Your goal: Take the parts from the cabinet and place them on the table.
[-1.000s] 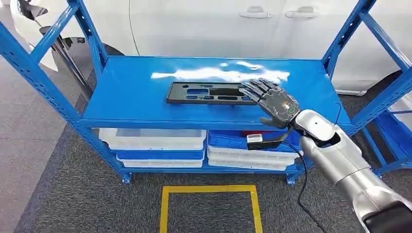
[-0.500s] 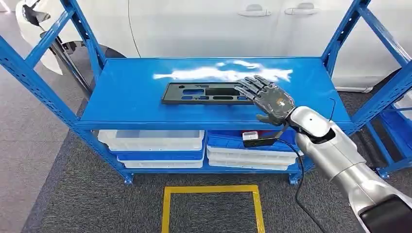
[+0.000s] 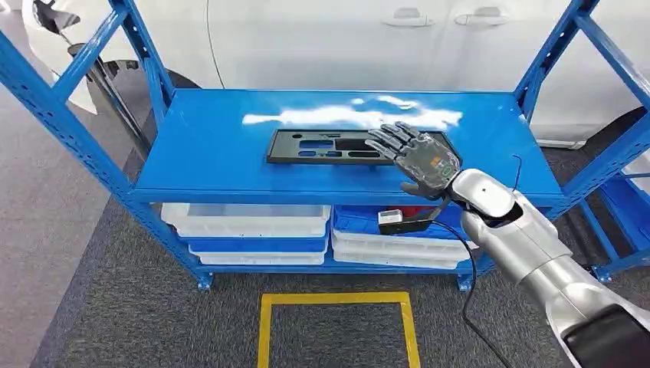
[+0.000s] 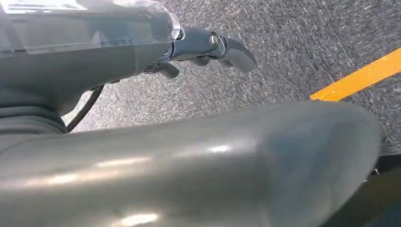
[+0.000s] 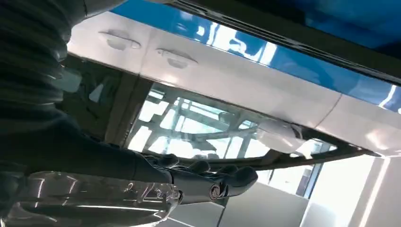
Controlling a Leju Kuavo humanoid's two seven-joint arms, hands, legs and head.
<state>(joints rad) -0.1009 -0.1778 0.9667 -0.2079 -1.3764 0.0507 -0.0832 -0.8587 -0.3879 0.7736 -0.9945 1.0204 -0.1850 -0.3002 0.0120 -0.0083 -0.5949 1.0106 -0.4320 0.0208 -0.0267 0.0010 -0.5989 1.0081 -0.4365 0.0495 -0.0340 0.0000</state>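
My right hand (image 3: pixel 426 162), fingers spread and gripping nothing, hovered over the black slotted panel (image 3: pixel 337 146) mid-shelf (image 3: pixel 215 153); nothing was lifted yet, so 1 part remained.

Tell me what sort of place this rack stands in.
Probably a car plant or automotive workshop. A blue steel shelving rack holds a black plastic panel and stacked parts trays, a white car body with door handles stands just behind, and a yellow floor marking frames a spot on the grey carpet.
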